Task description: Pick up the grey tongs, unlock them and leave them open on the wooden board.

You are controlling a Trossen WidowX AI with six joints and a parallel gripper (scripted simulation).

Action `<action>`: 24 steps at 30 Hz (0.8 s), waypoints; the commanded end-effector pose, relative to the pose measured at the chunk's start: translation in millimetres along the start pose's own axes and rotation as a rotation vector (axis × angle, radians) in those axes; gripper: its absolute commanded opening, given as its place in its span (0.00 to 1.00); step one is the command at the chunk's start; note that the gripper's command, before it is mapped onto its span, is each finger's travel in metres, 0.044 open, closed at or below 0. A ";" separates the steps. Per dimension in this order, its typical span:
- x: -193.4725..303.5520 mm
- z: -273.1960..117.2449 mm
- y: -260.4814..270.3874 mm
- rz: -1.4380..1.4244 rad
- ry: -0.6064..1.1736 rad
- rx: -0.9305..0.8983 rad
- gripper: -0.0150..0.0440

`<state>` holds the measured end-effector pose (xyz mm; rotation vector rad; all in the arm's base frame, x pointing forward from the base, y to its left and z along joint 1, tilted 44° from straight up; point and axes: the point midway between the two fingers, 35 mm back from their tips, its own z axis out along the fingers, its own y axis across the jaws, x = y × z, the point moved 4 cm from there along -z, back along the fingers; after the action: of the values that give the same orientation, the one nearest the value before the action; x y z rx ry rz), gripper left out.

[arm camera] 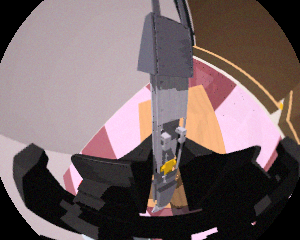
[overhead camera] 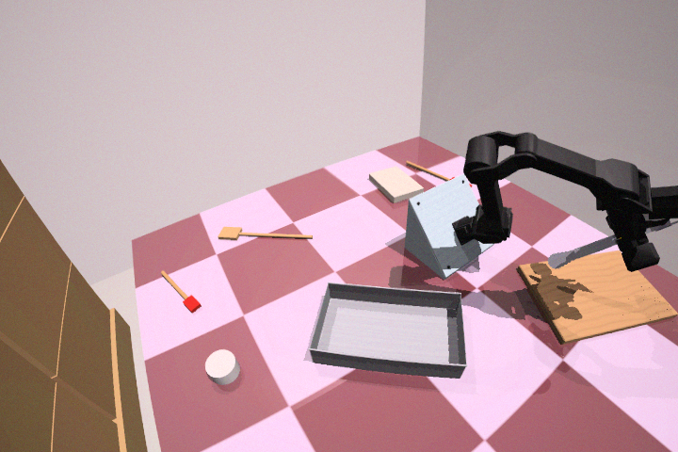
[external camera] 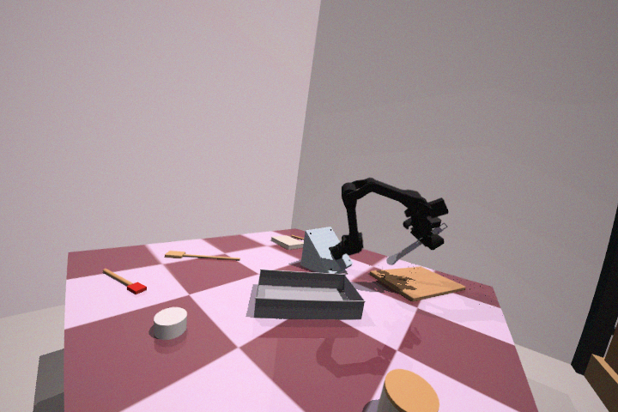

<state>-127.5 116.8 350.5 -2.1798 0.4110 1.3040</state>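
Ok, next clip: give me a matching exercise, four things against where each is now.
Things:
1. grey tongs
2. roasting tin
3. red-headed spatula
4. white cylinder

Places:
A. on a dark red tile, near the cabinet
B. on a pink tile, left of the tin
C. held above the wooden board
D. mid-table, nothing lying across it

Pairs: 1-C, 2-D, 3-B, 4-A

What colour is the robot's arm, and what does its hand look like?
The arm is all matte black, made of chunky, boxy links with rounded joints. It grows from a pale blue-grey wedge-shaped base with small dark screw dots at its corners. The gripper is black too, blocky, with two short thick jaws. No cables, stickers or writing show anywhere on it.
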 end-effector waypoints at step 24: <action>-11.3 20.7 5.7 -0.045 0.535 0.140 0.00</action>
<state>-146.7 124.5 347.6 -2.3889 0.6266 0.7169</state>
